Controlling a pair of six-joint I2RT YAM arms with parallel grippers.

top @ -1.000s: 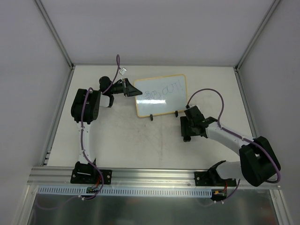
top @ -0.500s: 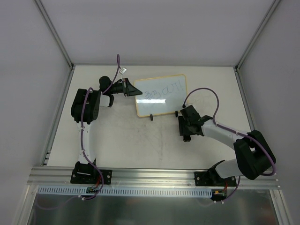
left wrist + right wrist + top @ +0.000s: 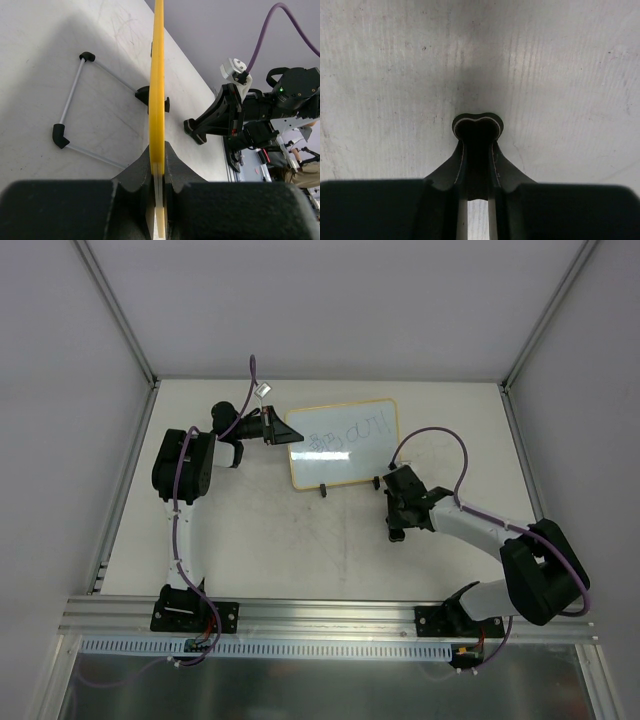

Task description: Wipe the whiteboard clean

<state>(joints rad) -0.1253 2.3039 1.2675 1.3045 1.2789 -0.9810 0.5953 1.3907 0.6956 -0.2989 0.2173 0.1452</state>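
Top external, first: found the whiteboard (image 3: pixel 345 445) standing at 12 o'clock from the counter's (image 3: pixel 300 550) middle, long axis 9-to-3, scribbled face turned toward 6. Saw its 9 o'clock edge clamped by the left end effector (image 3: pixel 285 430). Placed the right end effector (image 3: pixel 397 532) near but apart at the board's 5 o'clock, closed, tips down at bare counter; saw a small black object held between them. Judged the coming move an 11 o'clock reach.
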